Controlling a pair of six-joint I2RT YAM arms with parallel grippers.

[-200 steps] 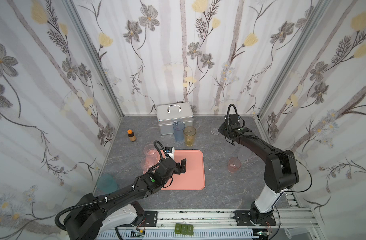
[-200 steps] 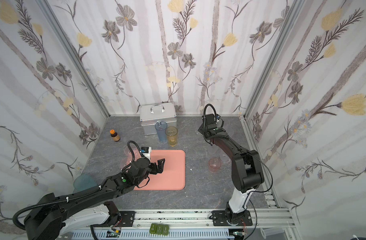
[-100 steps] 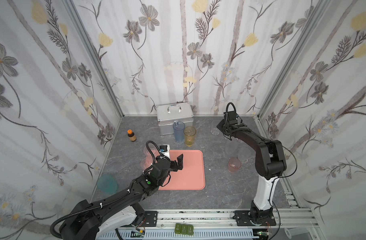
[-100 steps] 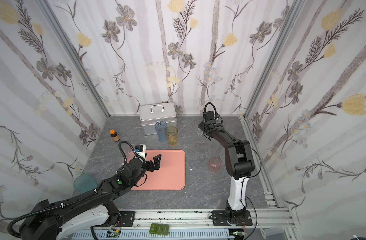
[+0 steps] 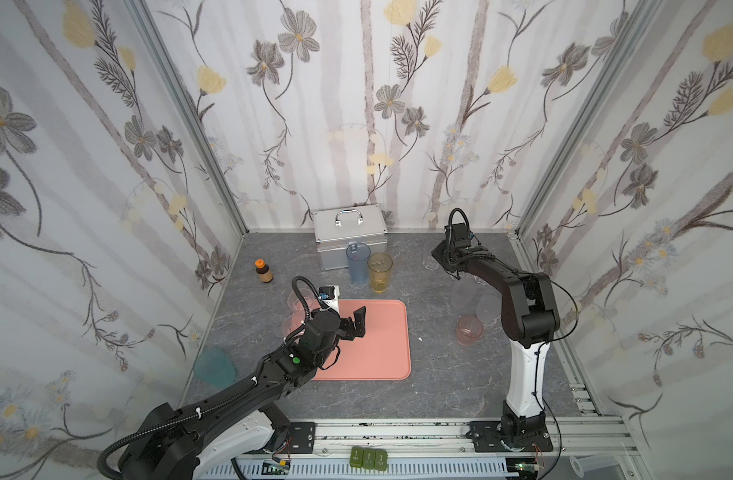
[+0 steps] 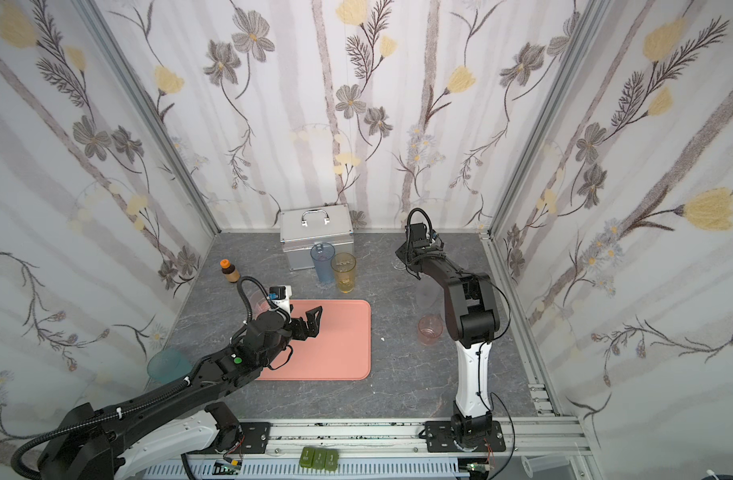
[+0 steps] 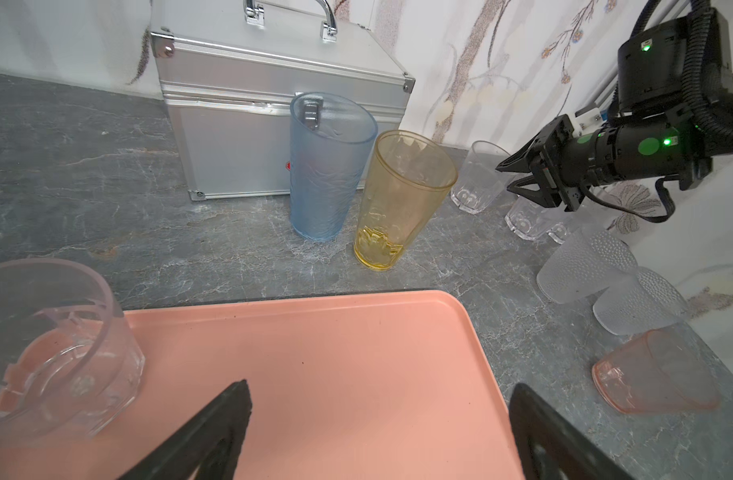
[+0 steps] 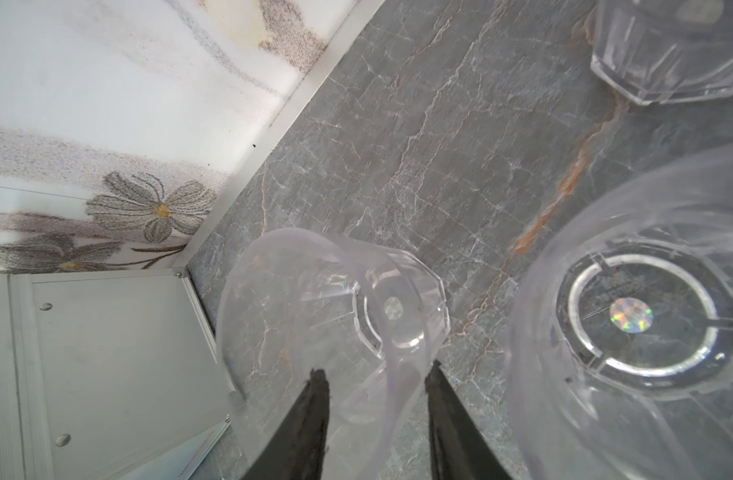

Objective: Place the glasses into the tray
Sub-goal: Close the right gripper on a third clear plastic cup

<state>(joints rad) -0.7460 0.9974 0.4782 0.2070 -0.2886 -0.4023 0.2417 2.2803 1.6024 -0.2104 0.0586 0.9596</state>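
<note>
Reaches with the right gripper (image 8: pixel 375 374) onto a small clear glass (image 8: pixel 335 299) at lower centre of the right wrist view. Sets one finger each side of its near wall, jaws narrow; cannot tell whether pinched yet. Stands upright, long axis vertical, seen down through the mouth to a faceted base; thin, see-through, faint against the grey floor. Sits upper right of centre in both top views, right of the silver case (image 5: pixel 350 237), just beside a neighbouring clear glass (image 8: pixel 647 324). Lies well apart from the tray (image 5: pixel 381 332), which is down-left at mid-frame. Hovers there with the left gripper (image 7: pixel 379 390), spread wide, empty; leaves the right arm far nearer.
</note>
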